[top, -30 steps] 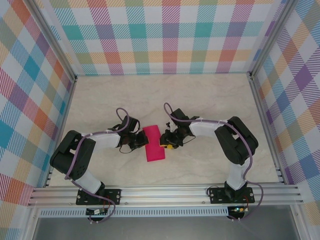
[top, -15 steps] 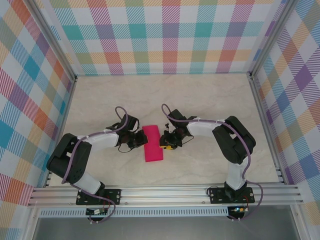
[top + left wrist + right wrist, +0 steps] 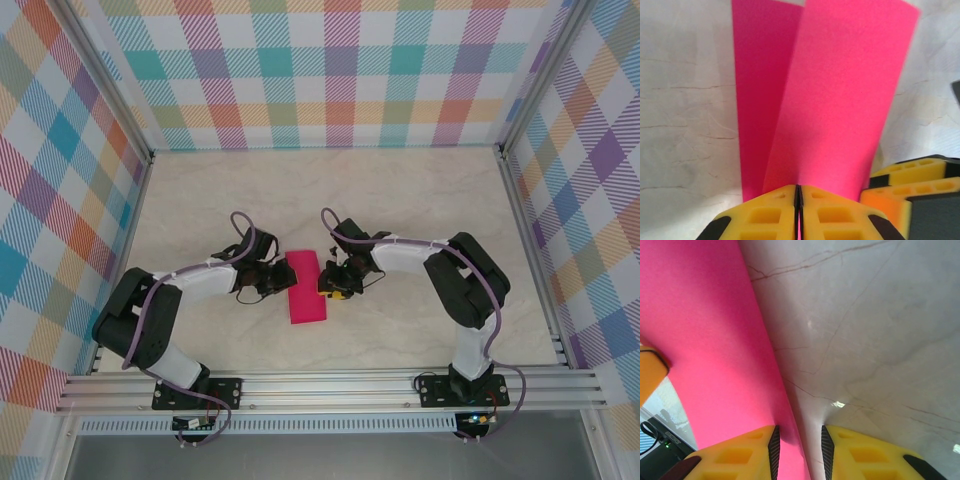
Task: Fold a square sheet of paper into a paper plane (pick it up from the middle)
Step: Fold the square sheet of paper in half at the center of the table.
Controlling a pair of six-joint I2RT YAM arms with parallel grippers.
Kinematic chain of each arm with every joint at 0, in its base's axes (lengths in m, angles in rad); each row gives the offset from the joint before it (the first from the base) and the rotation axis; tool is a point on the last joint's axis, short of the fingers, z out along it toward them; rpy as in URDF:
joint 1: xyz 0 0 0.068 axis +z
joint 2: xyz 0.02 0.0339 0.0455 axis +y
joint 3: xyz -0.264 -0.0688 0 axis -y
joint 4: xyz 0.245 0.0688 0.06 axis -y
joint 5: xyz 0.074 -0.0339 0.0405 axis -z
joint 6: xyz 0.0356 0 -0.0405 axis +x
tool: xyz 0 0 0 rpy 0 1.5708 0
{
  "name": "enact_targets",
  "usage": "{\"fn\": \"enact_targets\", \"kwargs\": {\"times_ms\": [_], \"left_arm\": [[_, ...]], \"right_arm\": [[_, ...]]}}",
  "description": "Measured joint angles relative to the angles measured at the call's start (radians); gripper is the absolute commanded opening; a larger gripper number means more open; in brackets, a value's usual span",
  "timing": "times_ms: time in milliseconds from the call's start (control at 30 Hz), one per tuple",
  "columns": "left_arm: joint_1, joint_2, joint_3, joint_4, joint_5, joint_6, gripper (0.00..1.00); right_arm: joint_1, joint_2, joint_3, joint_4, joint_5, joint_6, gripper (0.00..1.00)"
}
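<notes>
At the middle of the pale, veined table point(image 3: 420, 200), the square sheet of paper point(image 3: 306, 287) lies folded into a narrow matte magenta oblong. The left gripper point(image 3: 798, 189) pinches one long edge between closed yellow fingers. The right gripper point(image 3: 799, 432) stands slightly parted around the opposite edge.

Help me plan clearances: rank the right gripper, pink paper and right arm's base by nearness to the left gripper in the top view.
1. pink paper, pinched by the left gripper, just to its right.
2. right gripper, across the paper's width.
3. right arm's base, near edge, far right.
</notes>
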Motion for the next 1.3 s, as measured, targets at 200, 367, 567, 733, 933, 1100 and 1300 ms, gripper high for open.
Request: {"fn": "enact_targets", "kwargs": {"times_ms": [200,367,567,733,933,1100,1300], "left_arm": [[0.0,0.045,0.0,0.0,-0.001,0.001,0.09],[0.0,0.045,0.0,0.002,0.0,0.004,0.12],[0.0,0.026,0.0,0.005,0.016,0.013,0.16],[0.0,0.006,0.0,0.015,0.038,0.021,0.15],[0.0,0.026,0.007,0.025,0.052,0.03,0.09],[0.0,0.058,0.008,0.024,0.032,0.039,0.07],[0.0,0.06,0.008,0.023,0.01,0.049,0.05]], "right_arm": [[0.013,0.007,0.022,-0.029,0.026,0.012,0.33],[0.021,0.01,0.031,-0.04,0.047,0.037,0.33],[0.031,0.016,0.049,-0.063,0.079,0.075,0.33],[0.035,0.023,0.063,-0.08,0.093,0.09,0.33],[0.036,0.028,0.073,-0.094,0.098,0.103,0.33],[0.039,0.029,0.076,-0.096,0.098,0.104,0.34],[0.039,0.021,0.076,-0.091,0.102,0.1,0.37]]}}
